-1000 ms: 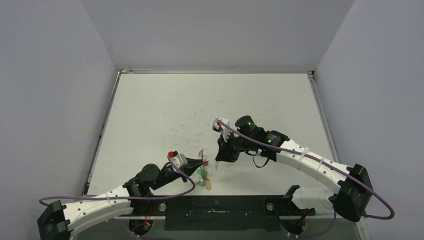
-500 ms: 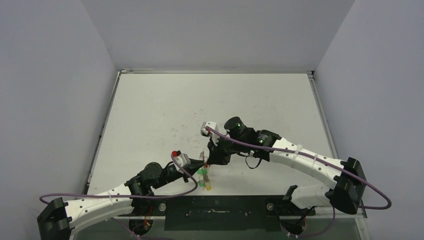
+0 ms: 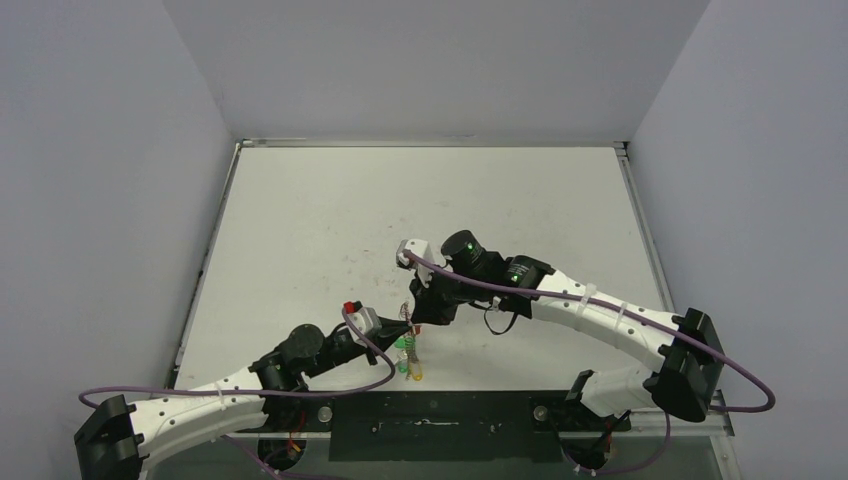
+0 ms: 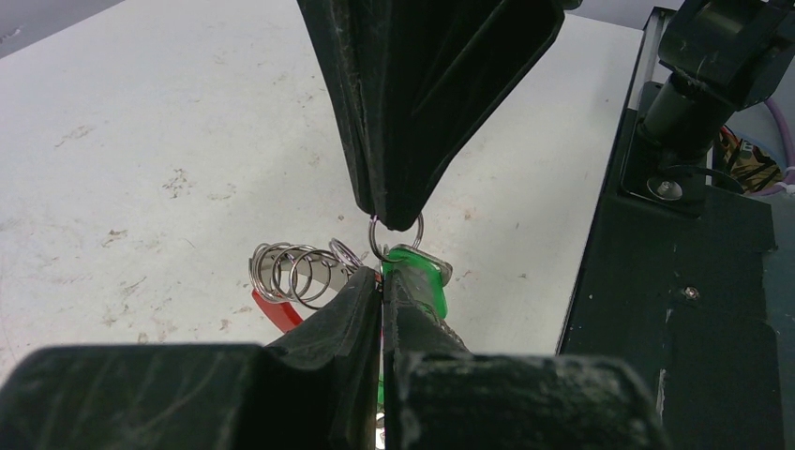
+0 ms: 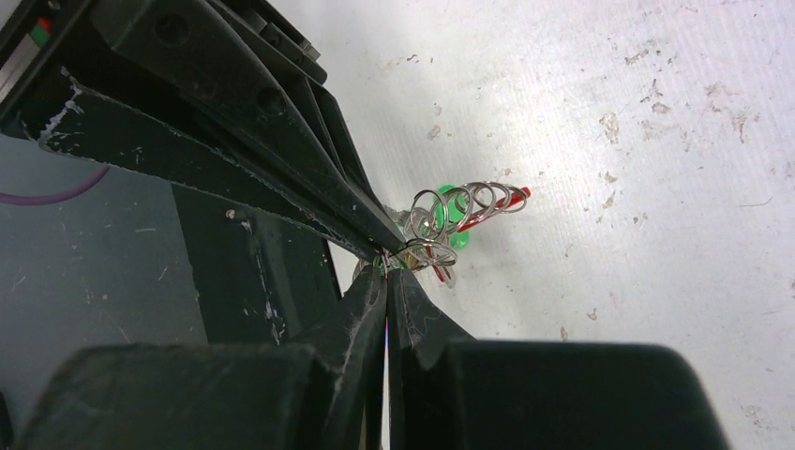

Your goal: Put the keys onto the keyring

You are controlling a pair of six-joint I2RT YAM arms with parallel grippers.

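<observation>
1. We see the left gripper (image 4: 382, 281) and the right gripper (image 4: 394, 217) both closed, tips meeting at a wire loop (image 4: 373, 244).
2. The keyring (image 4: 291, 272) is just beside the tips, a green key (image 4: 417, 272) touching the left ones.
3. Below them: scuffed white table (image 3: 300, 220), grey walls (image 3: 100, 200) around.

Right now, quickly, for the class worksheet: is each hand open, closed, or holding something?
Left hand: closed, pinching the green key.
Right hand: closed on a silver loop of the keyring.
</observation>
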